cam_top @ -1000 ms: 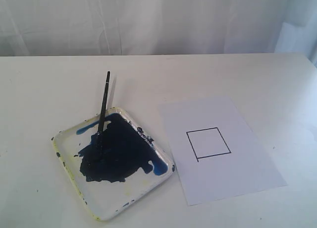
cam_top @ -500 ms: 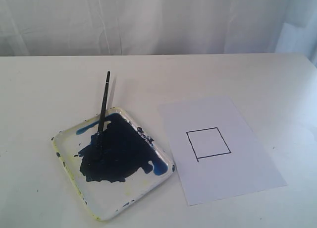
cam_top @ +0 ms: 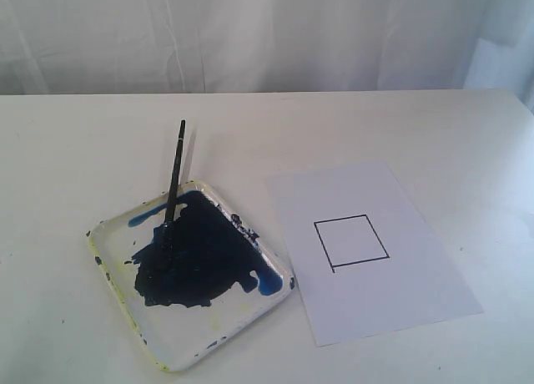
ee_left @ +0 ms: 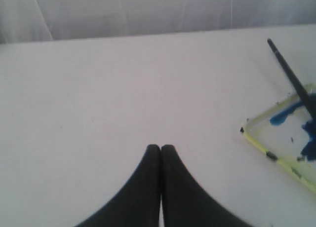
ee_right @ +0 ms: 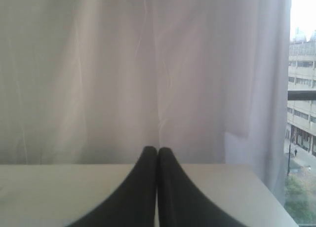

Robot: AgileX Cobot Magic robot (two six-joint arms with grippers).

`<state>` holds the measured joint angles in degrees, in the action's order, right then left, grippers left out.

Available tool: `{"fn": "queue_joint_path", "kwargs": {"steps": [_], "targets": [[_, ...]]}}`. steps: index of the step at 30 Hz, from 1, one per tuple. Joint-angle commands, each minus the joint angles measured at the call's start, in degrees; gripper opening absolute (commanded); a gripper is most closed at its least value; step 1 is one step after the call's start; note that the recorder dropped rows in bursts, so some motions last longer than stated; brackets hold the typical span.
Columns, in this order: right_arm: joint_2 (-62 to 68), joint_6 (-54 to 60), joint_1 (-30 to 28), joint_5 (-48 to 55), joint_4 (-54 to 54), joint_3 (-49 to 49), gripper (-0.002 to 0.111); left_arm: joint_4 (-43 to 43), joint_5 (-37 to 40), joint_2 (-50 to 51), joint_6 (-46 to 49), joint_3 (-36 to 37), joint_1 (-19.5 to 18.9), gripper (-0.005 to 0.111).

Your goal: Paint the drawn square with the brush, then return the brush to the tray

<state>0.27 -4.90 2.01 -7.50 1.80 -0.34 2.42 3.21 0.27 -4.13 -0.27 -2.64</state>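
A broad white worktop (cam_top: 83,150) fills most of the exterior view, and a pale, softly folded curtain (cam_top: 250,33) hangs behind its far edge. On the right half of the worktop lies a rectangular sheet of white paper (cam_top: 417,292), flat and turned slightly askew.

Just left of the sheet, with its nearest corner almost at the paper's edge, sits the shallow square white tray (cam_top: 209,321) with rounded corners and a yellowish stained rim. A large blue-black paint blotch (cam_top: 196,263) covers much of its floor, with brighter blue smears at its edges.

Near the middle of the paper is the drawn square (cam_top: 351,242), a thin black outline. Its inside is plain white and unpainted.

The long, thin black brush (cam_top: 174,179) rests in the tray. Its bristle end is sunk in the dark blotch, and its handle slants across the far rim, with the free end sticking out past the tray toward the curtain.

Neither arm shows in the exterior view. In its wrist view, the left tool (ee_left: 161,148) has two black fingers pressed together, gripping nothing. It sits above bare worktop, well apart from the tray corner and brush handle. The right tool (ee_right: 157,149) is likewise closed and empty, pointing at the curtain across the worktop's far edge.
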Motion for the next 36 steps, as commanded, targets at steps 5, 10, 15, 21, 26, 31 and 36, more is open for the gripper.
{"fn": "queue_joint_path", "kwargs": {"steps": [5,10,15,21,26,31,36], "targets": [[-0.3,-8.2,0.3,-4.7,0.0,-2.4,0.000,-0.6,-9.3,-0.3,-10.6,-3.8,0.0,0.000],[-0.1,-9.3,0.3,13.8,0.0,-16.0,0.000,-0.6,6.3,-0.3,-10.6,-16.5,0.0,0.000],[7.5,-7.9,0.3,23.4,0.0,-26.0,0.000,-0.6,16.7,0.4,-10.6,-25.8,0.0,0.000],[19.0,-4.0,0.3,34.4,0.0,-36.6,0.000,-0.4,30.3,6.8,-9.9,-36.3,0.0,0.000],[28.6,-0.3,0.3,39.8,0.0,-44.6,0.000,-0.4,34.7,14.1,-8.6,-42.4,0.0,0.000],[37.2,0.2,0.3,43.4,0.0,-51.0,0.000,-0.4,38.8,22.4,-7.5,-47.7,0.0,0.000],[44.4,0.2,0.3,43.7,-0.1,-55.6,0.000,-0.4,34.6,30.2,-7.6,-51.7,0.0,0.000]]}}
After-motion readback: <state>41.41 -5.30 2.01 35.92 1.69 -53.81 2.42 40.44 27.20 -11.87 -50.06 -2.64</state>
